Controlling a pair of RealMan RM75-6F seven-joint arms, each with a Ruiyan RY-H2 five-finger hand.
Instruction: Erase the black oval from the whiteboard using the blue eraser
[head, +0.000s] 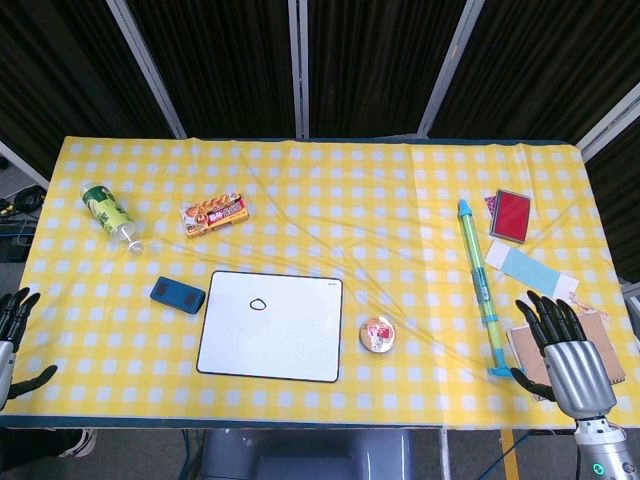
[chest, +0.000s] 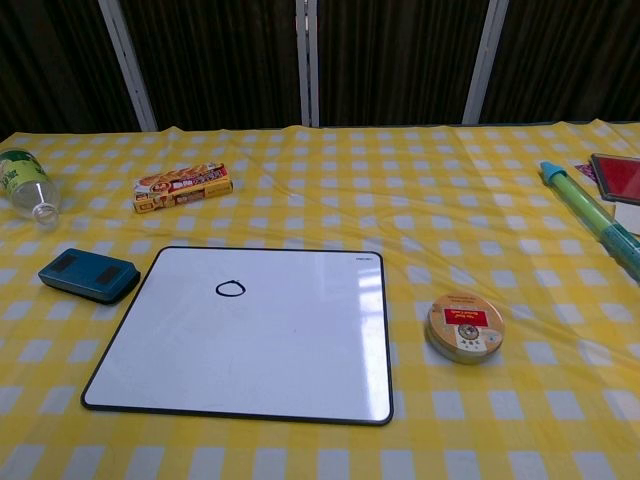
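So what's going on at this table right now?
A two-handed robot is about to wipe a small black oval off a white rectangular whiteboard, but nothing is being handled yet. The blue eraser lies untouched on the yellow checked tablecloth, just off the board's left edge. The left hand and right hand are both open and empty at the near corners.
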